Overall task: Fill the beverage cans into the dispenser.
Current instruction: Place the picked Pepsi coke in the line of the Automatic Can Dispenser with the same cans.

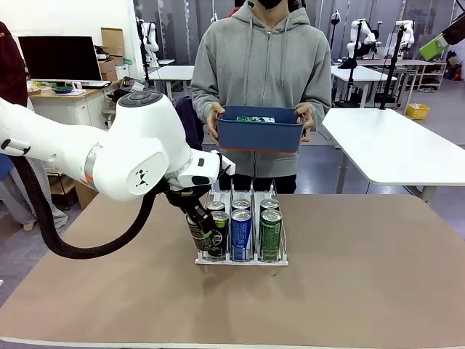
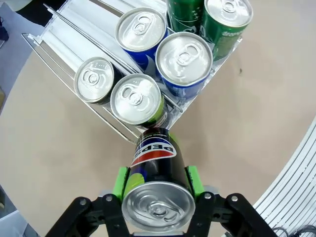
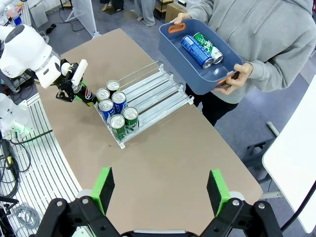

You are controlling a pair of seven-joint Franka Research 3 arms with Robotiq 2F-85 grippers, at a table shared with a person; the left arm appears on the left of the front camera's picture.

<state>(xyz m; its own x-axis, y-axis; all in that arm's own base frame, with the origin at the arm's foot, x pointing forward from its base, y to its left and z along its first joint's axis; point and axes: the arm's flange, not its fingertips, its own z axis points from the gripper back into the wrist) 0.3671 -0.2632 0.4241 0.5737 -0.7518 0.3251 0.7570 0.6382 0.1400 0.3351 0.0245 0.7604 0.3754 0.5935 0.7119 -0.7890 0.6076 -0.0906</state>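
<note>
Left gripper point(image 2: 157, 180) pinched 1 slim black aluminium Pepsi can point(image 2: 155, 157) near its top, at the clear wire-divided dispenser's point(image 2: 94, 19) 8 o'clock. Judged slick, thin-walled, dentable. Right gripper point(image 3: 160, 190) spread, empty.

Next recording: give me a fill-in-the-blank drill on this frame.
The can in the left claw bears a ___ logo.
The rack holds ___ cans.
The person's blue tub holds ___ cans.
The right claw is ___.
Missing: Pepsi; six; two; open.
</note>
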